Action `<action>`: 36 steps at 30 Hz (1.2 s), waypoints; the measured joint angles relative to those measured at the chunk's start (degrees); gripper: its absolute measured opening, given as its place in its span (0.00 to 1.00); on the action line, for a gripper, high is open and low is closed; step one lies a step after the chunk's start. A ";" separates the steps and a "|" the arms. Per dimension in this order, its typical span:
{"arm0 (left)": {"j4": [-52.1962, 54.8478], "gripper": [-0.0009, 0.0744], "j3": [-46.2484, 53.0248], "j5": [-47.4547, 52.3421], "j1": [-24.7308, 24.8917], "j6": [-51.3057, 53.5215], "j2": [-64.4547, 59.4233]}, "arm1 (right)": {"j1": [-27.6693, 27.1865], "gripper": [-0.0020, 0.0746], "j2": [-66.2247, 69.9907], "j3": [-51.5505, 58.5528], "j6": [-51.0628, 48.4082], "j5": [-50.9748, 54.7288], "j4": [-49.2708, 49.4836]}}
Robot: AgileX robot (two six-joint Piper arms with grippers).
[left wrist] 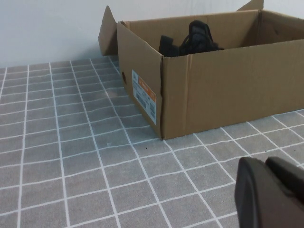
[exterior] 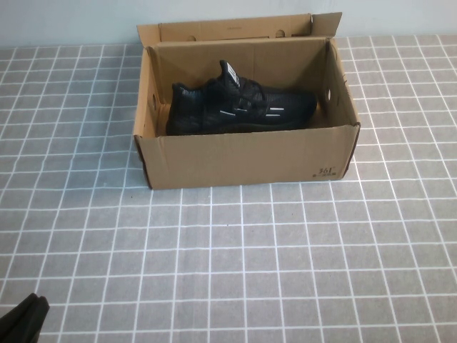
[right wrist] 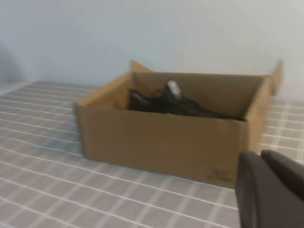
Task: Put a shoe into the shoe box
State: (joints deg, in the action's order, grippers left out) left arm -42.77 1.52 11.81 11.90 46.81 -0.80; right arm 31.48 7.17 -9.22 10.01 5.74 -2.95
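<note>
Box: the rectangular brown cardboard shoe box (exterior: 246, 153) stands on the far middle of the grey tiled table (exterior: 285, 264).
Shoe: the black knit sneaker (exterior: 239, 107) lies inside, toe to the right.
Left gripper (exterior: 21, 318): near left corner, well apart from box.
Right gripper (right wrist: 270, 190): well back from the box.

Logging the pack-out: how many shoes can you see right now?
1. The shoe lies inside the shoe box, toe toward the robot's right. Left gripper and right gripper are both clear of the box.

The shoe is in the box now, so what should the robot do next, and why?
Probably nothing more than staying clear: the shoe already lies inside the shoe box, and the left gripper and right gripper both sit back from it, holding nothing.
</note>
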 joint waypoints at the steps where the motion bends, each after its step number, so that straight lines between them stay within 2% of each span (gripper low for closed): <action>1: 0.00 0.01 0.00 0.00 0.00 0.00 0.00 | -1.59 0.01 0.00 0.66 0.00 0.00 -0.28; 6: 0.00 0.01 0.00 0.00 0.00 0.00 0.00 | -14.11 0.01 0.00 6.43 0.00 -6.86 -0.53; 9: 0.00 0.01 0.00 0.00 0.00 0.00 0.00 | -19.46 0.01 0.00 9.27 0.00 -10.90 -0.53; 15: 0.00 0.01 0.00 0.00 0.00 0.00 0.00 | -24.86 0.01 -4.54 10.65 0.00 -10.14 -0.53; 26: 0.00 0.01 0.00 0.00 0.00 0.00 0.00 | -26.10 0.01 -7.63 10.65 0.15 12.58 -0.53; 36: 0.00 0.01 0.00 0.00 0.00 0.00 0.00 | -26.10 0.01 -7.63 10.74 0.15 14.68 -0.42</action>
State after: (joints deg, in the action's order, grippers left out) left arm -42.77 1.52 11.81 11.90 46.81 -0.80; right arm 5.38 -0.45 1.52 10.16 20.43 -3.37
